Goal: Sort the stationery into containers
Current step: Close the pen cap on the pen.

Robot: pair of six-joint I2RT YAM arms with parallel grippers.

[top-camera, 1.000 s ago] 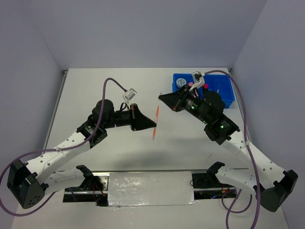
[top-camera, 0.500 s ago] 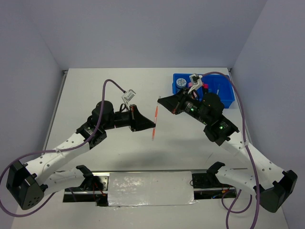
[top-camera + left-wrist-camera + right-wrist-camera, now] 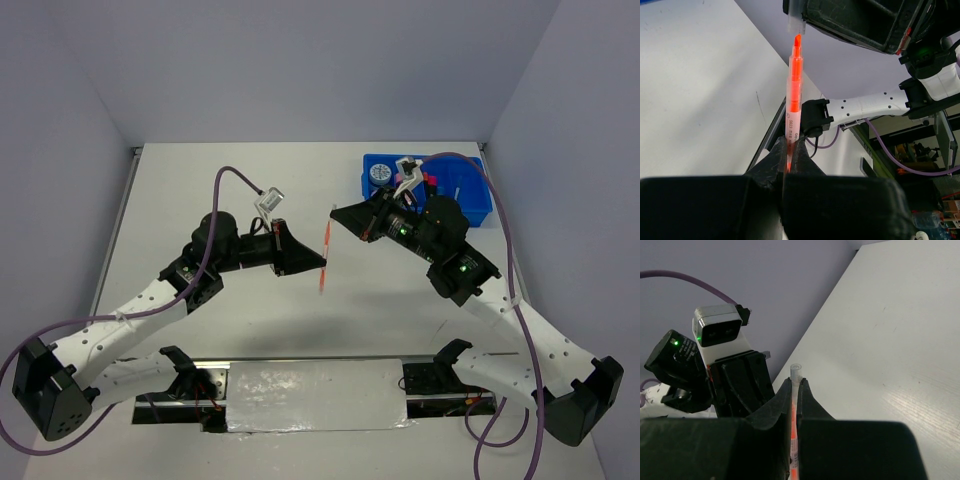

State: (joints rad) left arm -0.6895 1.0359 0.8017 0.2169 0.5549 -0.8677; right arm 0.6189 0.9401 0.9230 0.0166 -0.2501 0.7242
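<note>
Desk: white, carries both arms at its near edge and the tray at its far right corner.

Left arm: reaches from the near left toward the desk centre. Right arm: reaches from the near right toward the same spot, its wrist passing in front of the tray.

Tray: blue, resting on the desk, partly hidden by the right arm. A tape disc lies in its left end; the remaining contents are too obscured to identify.

Pen: orange, thin, held clear of the desk near the centre, between the two arms, and well apart from the tray.

Left fingers: clenched on the pen's lower part. The left wrist view shows the barrel rising out of the closed fingers.

Right fingers: clenched on the pen's clear cap, which is off the bare orange tip. The right wrist view shows the clear cap pinched between the fingers, with the orange pen below it.
</note>
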